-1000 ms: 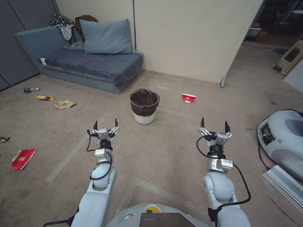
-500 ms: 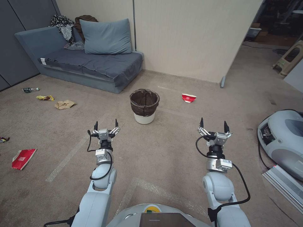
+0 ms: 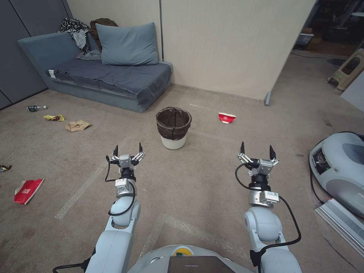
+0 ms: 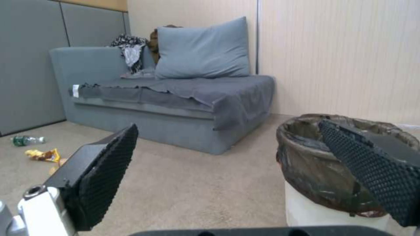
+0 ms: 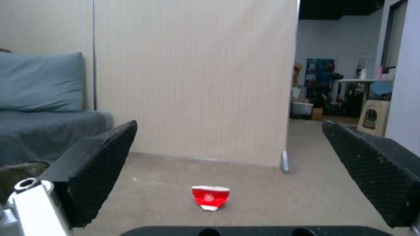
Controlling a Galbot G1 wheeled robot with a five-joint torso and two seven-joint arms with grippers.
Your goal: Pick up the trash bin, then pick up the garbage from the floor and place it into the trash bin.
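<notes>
The left gripper (image 3: 128, 148) and the right gripper (image 3: 256, 147) are hanging spread wide and empty above the floor (image 3: 197, 178), showing no shift from half a second ago. The trash bin (image 3: 173, 128) is standing upright on the carpet ahead, between them, its dark liner folded over the rim; contents cannot be told. A crushed red cup (image 3: 226, 118) is lying near it.

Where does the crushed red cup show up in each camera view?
Head view: crushed red cup on the carpet, right of the trash bin.
Right wrist view: cup low centre, between the open fingers.
Left wrist view: not in it.
Shared landmark: blue pillow.
</notes>
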